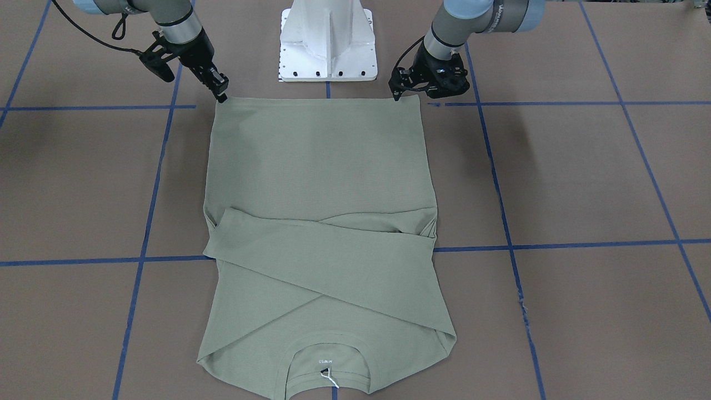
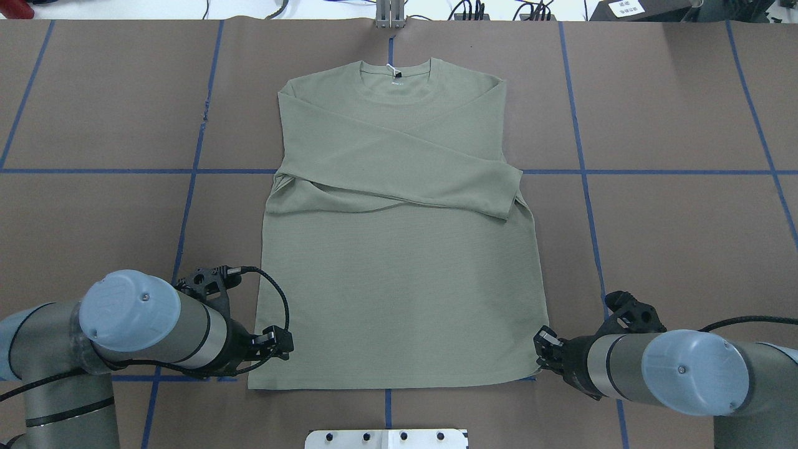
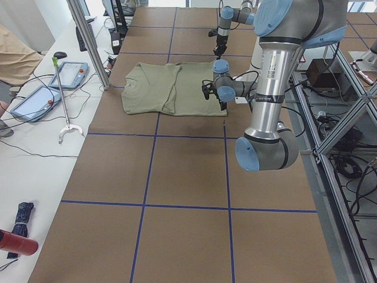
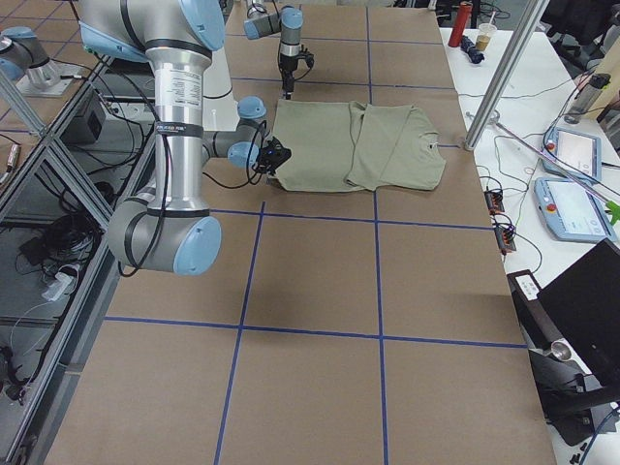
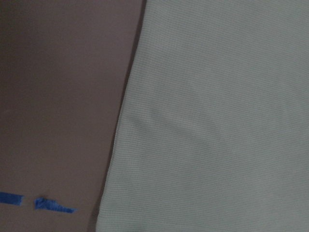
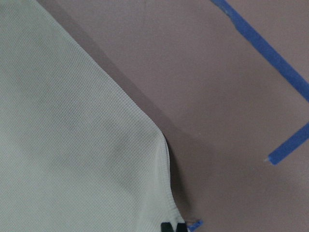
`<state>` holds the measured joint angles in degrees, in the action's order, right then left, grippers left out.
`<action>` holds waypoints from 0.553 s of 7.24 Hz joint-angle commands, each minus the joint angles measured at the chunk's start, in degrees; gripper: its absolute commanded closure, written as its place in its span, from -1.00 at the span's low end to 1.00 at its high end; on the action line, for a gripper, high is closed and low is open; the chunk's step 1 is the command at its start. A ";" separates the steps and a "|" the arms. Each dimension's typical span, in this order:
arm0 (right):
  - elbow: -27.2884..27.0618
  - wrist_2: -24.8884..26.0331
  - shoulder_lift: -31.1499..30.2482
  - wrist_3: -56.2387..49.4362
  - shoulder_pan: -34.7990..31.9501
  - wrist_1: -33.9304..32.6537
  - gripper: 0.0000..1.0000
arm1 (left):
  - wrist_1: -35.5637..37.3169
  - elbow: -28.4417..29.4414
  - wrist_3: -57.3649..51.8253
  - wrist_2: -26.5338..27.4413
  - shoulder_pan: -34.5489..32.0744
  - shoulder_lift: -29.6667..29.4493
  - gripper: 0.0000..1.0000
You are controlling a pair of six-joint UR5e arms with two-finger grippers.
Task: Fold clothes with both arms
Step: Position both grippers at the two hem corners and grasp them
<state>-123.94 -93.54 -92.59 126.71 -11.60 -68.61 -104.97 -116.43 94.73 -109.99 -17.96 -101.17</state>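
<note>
Brown table [image 1: 583, 178] is carrying the shirt [image 1: 316, 161] mid-frame, sleeves crossed, while left gripper [image 1: 397, 95] is open above it near one upper hem corner and right gripper [image 1: 221, 91] is touching the other, whether pinching I cannot tell; next, I judge, comes lifting that hem toward the collar [image 1: 329, 355].

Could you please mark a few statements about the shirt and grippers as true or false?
1. A white tag shows at the collar. True.
2. Both sleeves are crossed over the shirt's body. True.
3. The collar lies at the robot's end of the table. False: the hem lies there; the collar is at the far end.
4. The left gripper and right gripper are each at a hem corner. True.
5. The shirt hangs lifted off the table. False: it lies flat on it.
</note>
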 commanded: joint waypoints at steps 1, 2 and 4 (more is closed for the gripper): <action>0.02 -0.15 0.04 -0.06 -0.18 -0.03 1.00 | 0.03 1.55 1.06 0.13 0.99 0.19 -0.86; 0.02 -0.15 0.04 -0.06 -0.18 -0.12 1.00 | -0.06 2.43 3.85 0.13 3.43 0.19 -0.71; 0.02 -0.15 0.04 -0.06 -0.18 -0.12 1.00 | 0.03 2.18 5.55 0.22 3.81 -0.08 -0.48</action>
<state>-123.91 -93.69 -92.55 126.65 -11.77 -68.72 -105.00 -114.31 99.30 -109.84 -14.61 -101.23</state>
